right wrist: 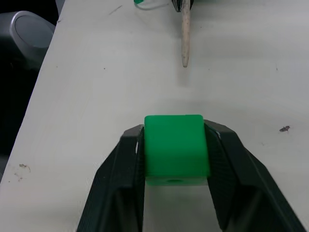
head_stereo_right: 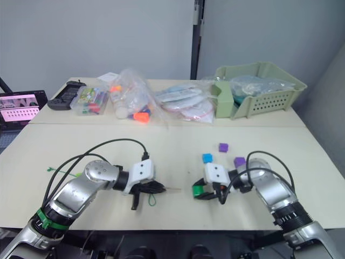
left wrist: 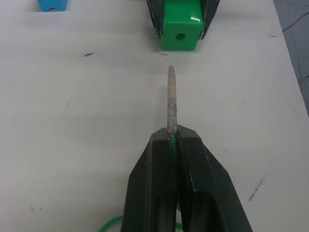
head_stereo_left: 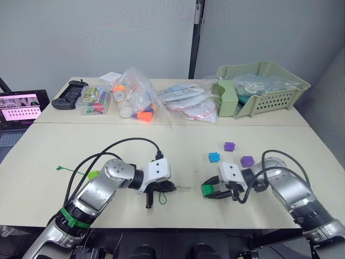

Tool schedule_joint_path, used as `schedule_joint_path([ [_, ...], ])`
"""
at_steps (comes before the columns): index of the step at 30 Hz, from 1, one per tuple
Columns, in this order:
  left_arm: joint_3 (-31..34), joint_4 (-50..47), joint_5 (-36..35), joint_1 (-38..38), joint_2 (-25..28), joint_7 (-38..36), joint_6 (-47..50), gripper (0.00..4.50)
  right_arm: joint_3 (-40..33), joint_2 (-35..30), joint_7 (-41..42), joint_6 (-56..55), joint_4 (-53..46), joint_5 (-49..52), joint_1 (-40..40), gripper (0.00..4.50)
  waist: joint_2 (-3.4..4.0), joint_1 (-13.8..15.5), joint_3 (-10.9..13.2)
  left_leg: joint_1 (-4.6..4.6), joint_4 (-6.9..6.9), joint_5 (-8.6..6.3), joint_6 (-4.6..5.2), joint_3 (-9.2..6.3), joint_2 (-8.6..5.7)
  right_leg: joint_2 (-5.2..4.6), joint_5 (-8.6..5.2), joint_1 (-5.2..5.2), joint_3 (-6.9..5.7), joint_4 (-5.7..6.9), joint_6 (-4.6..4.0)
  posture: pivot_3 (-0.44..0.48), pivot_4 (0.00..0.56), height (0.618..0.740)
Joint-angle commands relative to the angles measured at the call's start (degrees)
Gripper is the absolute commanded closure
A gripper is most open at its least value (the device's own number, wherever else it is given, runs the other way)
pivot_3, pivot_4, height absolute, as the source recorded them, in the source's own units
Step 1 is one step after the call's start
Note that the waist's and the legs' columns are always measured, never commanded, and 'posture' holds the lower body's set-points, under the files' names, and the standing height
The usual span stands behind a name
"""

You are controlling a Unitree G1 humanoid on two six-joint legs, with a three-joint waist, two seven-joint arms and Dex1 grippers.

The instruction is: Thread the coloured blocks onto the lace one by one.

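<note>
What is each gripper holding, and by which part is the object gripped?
The left gripper pinches the lace where the cord meets its pale stiff tip. The right gripper clamps the green cube by two opposite side faces.

The green cube [left wrist: 179, 31] is held just above the counter [head_stereo_left: 178, 156], its hole turned toward the pale tip [left wrist: 171, 99] of the lace [head_stereo_left: 162, 198], a short gap apart. The tip is held level, the green cord trailing behind. The blue cube [head_stereo_left: 214, 157] and two purple cubes [head_stereo_left: 229, 146] [head_stereo_left: 247, 160] lie near each other on the counter. The lime wedge [head_stereo_left: 94, 175] lies far left.
</note>
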Motion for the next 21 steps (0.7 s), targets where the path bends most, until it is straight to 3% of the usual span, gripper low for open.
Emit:
schedule_joint_path([
  [1, -0.1, -2.2, -0.4, -1.4, -0.1, 0.1, 0.2, 4.5, -2.1, 0.8, -2.5, 2.6, -3.2, 0.5, 0.6, 3.32, 0.0, 0.0, 0.0, 0.0, 0.0, 0.0, 0.0, 0.0, 0.0, 0.0, 0.0, 0.0, 0.0, 0.0, 0.0, 0.0, 0.15, 0.74],
  [6, -2.4, -1.8, 0.6, -5.0, -1.2, 0.8, 4.5, 4.5, -1.5, 2.5, -8.2, 9.9, -6.7, -1.6, 1.3, 3.32, 0.0, 0.0, 0.0, -0.01, 0.03, 0.0, 0.0, -0.01, 0.0, 0.02, 0.0, 0.0, -0.01, 0.03, 0.0, 0.0, 0.15, 0.74],
  [21, -6.1, -3.2, 0.2, -9.4, -3.5, 4.2, 14.0, 4.5, -0.6, 3.7, -11.9, 15.4, -8.6, -3.8, 1.7, 3.32, 0.0, -0.5, 0.0, 0.17, 0.07, 0.0, 0.0, -0.02, 0.02, 0.08, 0.0, 0.17, -0.01, 0.06, 0.0, 0.0, 0.15, 0.74],
])
